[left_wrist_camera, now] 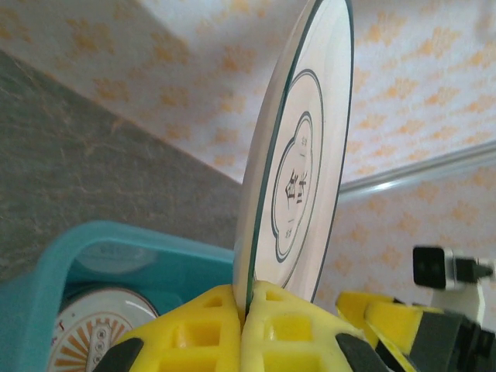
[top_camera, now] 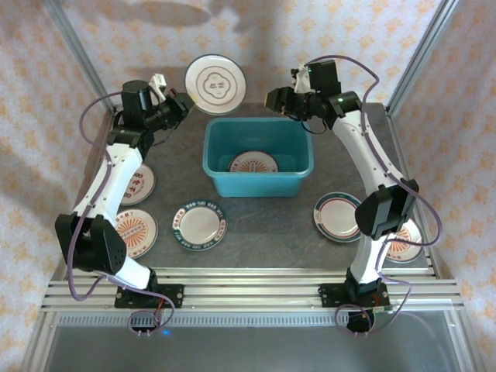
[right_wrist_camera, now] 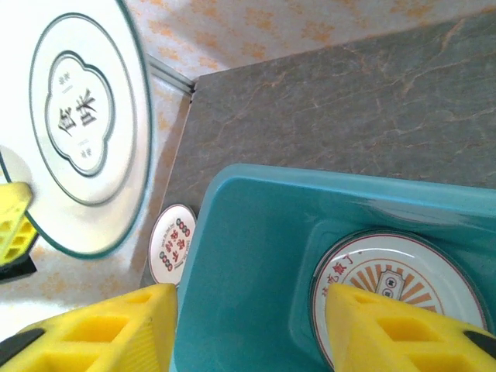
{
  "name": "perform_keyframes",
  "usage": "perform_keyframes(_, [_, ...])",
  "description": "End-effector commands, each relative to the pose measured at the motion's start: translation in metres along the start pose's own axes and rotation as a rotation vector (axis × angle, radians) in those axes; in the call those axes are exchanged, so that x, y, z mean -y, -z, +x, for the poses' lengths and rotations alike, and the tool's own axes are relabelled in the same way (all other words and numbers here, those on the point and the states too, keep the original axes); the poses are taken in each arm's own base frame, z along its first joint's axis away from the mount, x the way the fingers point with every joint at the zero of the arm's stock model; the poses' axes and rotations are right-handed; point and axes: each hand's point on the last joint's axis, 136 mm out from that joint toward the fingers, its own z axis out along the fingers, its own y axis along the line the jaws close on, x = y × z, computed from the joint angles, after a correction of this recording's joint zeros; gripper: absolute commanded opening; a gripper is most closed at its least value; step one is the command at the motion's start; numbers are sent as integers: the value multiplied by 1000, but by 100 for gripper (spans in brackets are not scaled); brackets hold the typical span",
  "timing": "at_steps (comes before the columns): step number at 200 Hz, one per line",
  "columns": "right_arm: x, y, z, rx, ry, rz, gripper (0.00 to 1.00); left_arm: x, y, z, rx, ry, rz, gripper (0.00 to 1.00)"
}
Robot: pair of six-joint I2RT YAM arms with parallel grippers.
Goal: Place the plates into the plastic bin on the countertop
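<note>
My left gripper (top_camera: 183, 105) (left_wrist_camera: 248, 301) is shut on the lower rim of a white plate (top_camera: 215, 84) (left_wrist_camera: 304, 155) (right_wrist_camera: 87, 132) with a dark green rim. It holds the plate on edge in the air behind the teal plastic bin's (top_camera: 257, 184) (right_wrist_camera: 248, 256) far left corner. A red-orange sunburst plate (top_camera: 253, 163) (right_wrist_camera: 399, 275) lies flat inside the bin. My right gripper (top_camera: 276, 101) (right_wrist_camera: 252, 310) hangs open over the bin's far right side, its jaws apart with nothing between them.
More plates lie on the dark countertop (top_camera: 263, 232). A teal-rimmed plate (top_camera: 200, 225) sits front centre, and two red-patterned ones (top_camera: 136, 230) (top_camera: 140, 182) lie partly under the left arm. Two more plates (top_camera: 339, 216) (top_camera: 404, 242) lie right. Aluminium rails run along the near edge.
</note>
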Motion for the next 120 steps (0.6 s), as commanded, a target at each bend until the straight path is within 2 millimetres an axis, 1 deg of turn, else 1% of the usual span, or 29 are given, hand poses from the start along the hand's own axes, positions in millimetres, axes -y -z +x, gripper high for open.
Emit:
perform_keyframes(1, [-22, 0, -9, 25, 34, -70, 52, 26, -5, 11, -64, -69, 68, 0])
perform_keyframes(40, [-10, -12, -8, 19, 35, -49, 50, 39, -16, 29, -138, -92, 98, 0])
perform_keyframes(68, [0, -19, -8, 21, 28, -18, 48, 47, -20, 37, -168, -101, 121, 0])
perform_keyframes(106, [4, -22, -12, 40, 21, -11, 42, 50, -24, 45, -199, -110, 124, 0])
perform_keyframes(120, [5, -23, -12, 41, 19, -10, 37, 50, -24, 46, -203, -113, 123, 0])
